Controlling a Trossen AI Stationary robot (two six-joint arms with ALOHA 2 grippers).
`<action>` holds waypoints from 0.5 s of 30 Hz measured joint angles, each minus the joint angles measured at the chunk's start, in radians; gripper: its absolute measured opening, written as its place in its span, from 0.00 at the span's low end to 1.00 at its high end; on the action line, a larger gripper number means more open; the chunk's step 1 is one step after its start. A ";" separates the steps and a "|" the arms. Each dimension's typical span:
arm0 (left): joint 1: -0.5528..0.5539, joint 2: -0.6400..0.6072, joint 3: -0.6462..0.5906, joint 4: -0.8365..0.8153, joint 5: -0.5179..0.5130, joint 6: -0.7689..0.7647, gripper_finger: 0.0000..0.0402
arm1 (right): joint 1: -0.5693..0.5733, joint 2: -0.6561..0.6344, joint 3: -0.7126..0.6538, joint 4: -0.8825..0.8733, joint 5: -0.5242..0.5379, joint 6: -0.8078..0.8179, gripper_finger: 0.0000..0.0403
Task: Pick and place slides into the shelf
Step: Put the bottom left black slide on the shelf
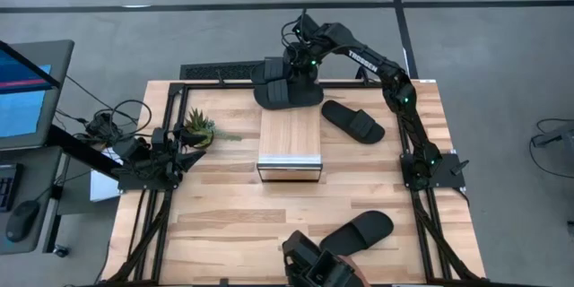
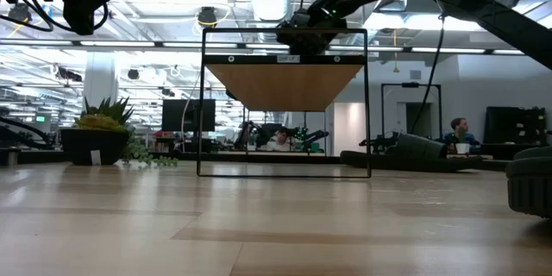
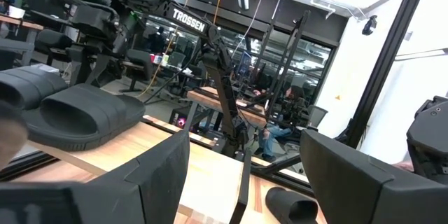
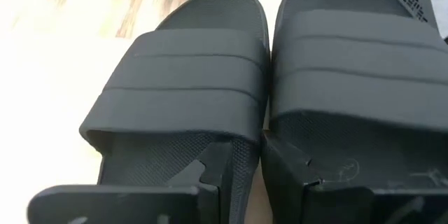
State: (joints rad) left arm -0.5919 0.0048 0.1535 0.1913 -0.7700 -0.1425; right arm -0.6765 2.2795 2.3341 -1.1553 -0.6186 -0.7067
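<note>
- High view: right gripper (image 1: 289,79), fingers nearly closed, hangs over paired slides (image 1: 285,92) at the shelf's (image 1: 290,134) twelve o'clock end.
- Left gripper (image 1: 190,154) waits open at nine o'clock.
- Next likely: fetch slide (image 1: 353,121) at two o'clock.

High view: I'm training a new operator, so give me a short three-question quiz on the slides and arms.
1. How many slides show in the high view?
2. True or false: the plant stands beside the right arm's base.
3. Which hangs over two slides lying side by side? A: left gripper. B: right gripper.
Key: 1. four. 2. false; the plant stands on the left arm's side. 3. B.
</note>
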 joint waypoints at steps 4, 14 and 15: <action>0.000 0.000 0.000 0.000 0.000 0.000 0.64 | -0.001 0.000 0.000 -0.002 0.001 0.000 0.16; 0.000 0.000 0.000 -0.001 0.000 0.000 0.64 | 0.000 0.000 0.000 -0.006 0.000 -0.005 0.16; 0.000 0.000 0.000 -0.001 0.000 0.000 0.64 | 0.000 -0.001 0.000 -0.010 0.000 -0.007 0.16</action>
State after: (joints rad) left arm -0.5919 0.0048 0.1535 0.1905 -0.7700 -0.1425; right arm -0.6765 2.2783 2.3344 -1.1653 -0.6189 -0.7132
